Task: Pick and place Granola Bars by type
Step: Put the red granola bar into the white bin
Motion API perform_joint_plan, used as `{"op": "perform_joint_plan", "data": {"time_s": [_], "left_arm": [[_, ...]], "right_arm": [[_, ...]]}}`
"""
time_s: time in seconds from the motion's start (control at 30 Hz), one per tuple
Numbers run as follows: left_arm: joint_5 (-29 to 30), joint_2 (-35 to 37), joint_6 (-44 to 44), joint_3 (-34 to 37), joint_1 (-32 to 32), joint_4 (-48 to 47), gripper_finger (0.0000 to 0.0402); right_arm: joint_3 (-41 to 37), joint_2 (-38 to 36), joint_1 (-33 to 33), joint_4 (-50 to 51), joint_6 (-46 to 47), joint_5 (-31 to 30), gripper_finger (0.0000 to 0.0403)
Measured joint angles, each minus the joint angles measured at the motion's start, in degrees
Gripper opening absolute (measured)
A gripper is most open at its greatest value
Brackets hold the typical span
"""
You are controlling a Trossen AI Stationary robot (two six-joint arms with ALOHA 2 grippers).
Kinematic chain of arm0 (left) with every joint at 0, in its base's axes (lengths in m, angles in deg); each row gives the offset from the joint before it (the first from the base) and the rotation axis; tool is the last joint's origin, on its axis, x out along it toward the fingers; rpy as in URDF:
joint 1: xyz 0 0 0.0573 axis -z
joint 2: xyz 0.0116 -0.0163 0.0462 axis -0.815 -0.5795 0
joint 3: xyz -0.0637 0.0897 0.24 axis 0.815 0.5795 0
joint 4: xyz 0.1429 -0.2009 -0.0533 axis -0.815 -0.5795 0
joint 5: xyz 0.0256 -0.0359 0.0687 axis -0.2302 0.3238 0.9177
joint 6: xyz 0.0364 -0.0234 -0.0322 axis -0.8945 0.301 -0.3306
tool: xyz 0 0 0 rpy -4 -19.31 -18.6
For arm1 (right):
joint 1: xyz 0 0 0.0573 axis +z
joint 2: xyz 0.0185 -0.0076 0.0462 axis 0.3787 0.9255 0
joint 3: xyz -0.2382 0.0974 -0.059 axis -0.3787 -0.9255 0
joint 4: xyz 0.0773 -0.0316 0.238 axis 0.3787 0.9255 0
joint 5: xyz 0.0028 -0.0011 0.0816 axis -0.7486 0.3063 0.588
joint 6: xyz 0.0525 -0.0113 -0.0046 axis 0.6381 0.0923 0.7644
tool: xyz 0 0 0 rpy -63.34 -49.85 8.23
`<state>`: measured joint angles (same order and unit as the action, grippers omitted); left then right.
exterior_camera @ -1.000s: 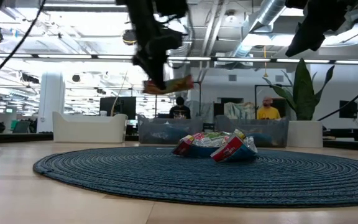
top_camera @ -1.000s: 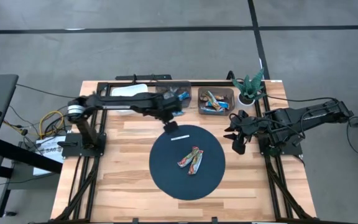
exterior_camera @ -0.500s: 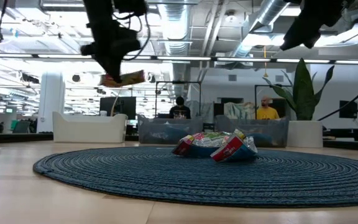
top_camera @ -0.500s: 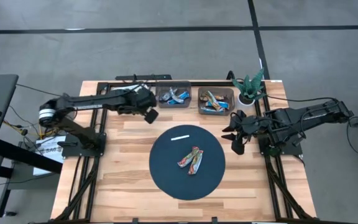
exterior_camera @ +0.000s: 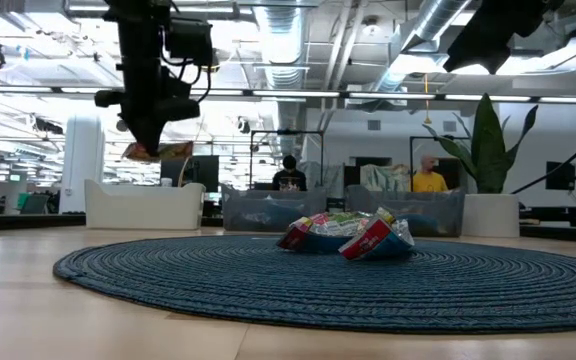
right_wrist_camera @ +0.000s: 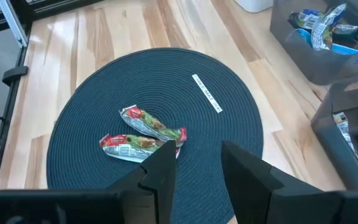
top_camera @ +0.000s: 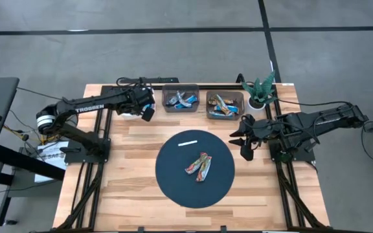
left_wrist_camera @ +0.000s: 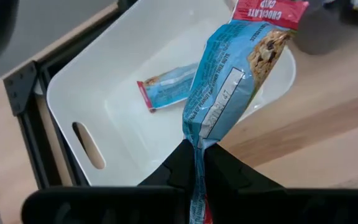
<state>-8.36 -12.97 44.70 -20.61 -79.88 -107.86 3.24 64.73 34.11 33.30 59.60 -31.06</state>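
Over white bin (left_wrist_camera: 104,99), left gripper (left_wrist_camera: 197,163) pinches bar (left_wrist_camera: 229,81).

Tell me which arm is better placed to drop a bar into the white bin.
Left: the left gripper already holds a blue bar over the white bin. The right gripper waits open beside the mat.

Seen from above, the left gripper (top_camera: 147,111) hides part of the bar it carries over the white bin (top_camera: 127,111) at the table's back edge. Wrapper print on the bars (top_camera: 199,166) on the mat (top_camera: 173,181) is too small to read. The left wrist view crops the held bar (left_wrist_camera: 229,87) at its top edge.
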Motion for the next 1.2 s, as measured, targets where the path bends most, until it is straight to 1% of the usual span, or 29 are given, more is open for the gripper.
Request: {"op": "perform_joint_plan", "data": {"time_s": [0.23, 0.4, 0.5, 0.6, 0.7, 0.8, 0.93, 1.07, 1.2], "left_arm": [[0.6, 0.0, -0.1, 0.6, -2.4, 4.6, 0.0018], [-1.5, 0.0, -2.1, 0.6, -3.7, 5.9, 0.0018], [-0.1, 0.0, -2.2, 0.6, -4.2, 5.3, 0.0018], [0.0, 0.0, -3.1, 0.6, -5.2, 4.5, 0.0018], [3.0, 0.0, -4.5, 0.6, -5.7, 3.7, 0.0024], [3.3, 0.0, -5.7, 0.6, -6.5, 3.7, 0.0044], [0.9, 0.0, -5.7, 0.6, -7.7, 2.5, 0.0083], [0.9, 0.0, -5.7, 0.6, -7.8, 2.5, 0.0123], [0.8, 0.0, -5.6, 0.6, -7.8, 2.4, 0.0149]], "right_arm": [[0.0, 0.0, 0.0, 0.1, -0.1, 0.0, 0.0119], [0.0, 0.0, 0.0, 0.1, -0.1, 0.0, 0.0119], [0.0, 0.0, 0.0, 0.1, -0.1, 0.0, 0.0119], [0.0, 0.0, 0.0, 0.1, -0.1, 0.0, 0.0119], [0.0, 0.0, 0.0, 0.1, -0.1, 0.0, 0.0119], [0.0, 0.0, 0.0, 0.1, -0.1, 0.0, 0.0119], [0.0, 0.0, 0.0, 0.1, -0.1, 0.0, 0.0119], [0.0, 0.0, 0.0, 0.1, -0.1, 0.0, 0.0119], [0.0, 0.0, 0.0, 0.1, -0.7, 0.0, 0.0119]]}}
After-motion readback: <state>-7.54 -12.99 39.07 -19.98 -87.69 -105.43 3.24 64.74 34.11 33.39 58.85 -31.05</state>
